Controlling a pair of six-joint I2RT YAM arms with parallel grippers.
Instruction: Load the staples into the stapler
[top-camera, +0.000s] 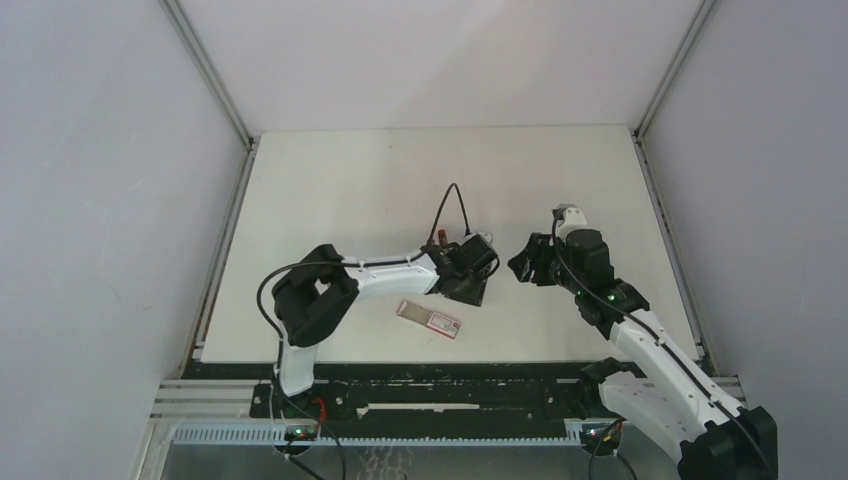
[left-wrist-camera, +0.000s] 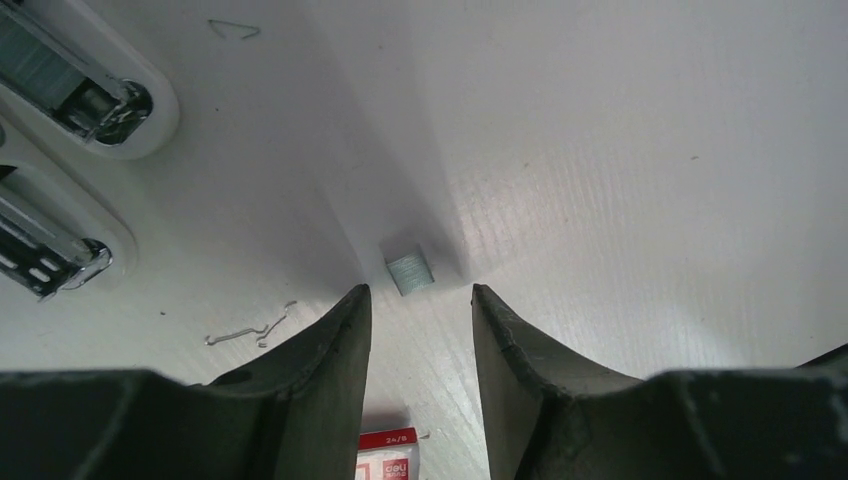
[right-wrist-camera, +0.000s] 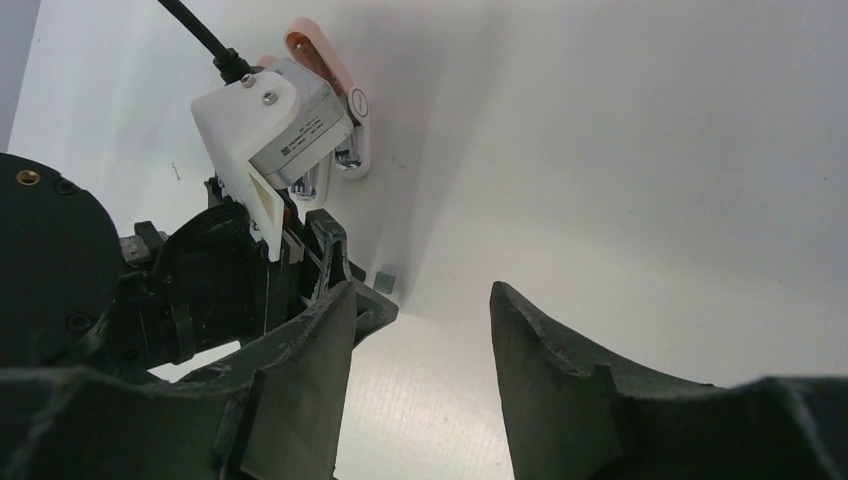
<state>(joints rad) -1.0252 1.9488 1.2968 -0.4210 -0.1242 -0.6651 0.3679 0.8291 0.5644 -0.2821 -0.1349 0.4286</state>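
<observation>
The stapler lies opened at the top left of the left wrist view, its white halves showing metal channels. In the right wrist view the stapler's pink and white end peeks out behind the left wrist camera. A short grey strip of staples rests on the table just beyond my left gripper, which is open and not touching it. The red-and-white staples pack lies nearer the arms. My right gripper hovers open and empty to the right of the left gripper.
Loose bent staples lie on the white table left of my left fingers, and another bent staple lies farther out. The left wrist camera housing and its black cable stand close to my right gripper.
</observation>
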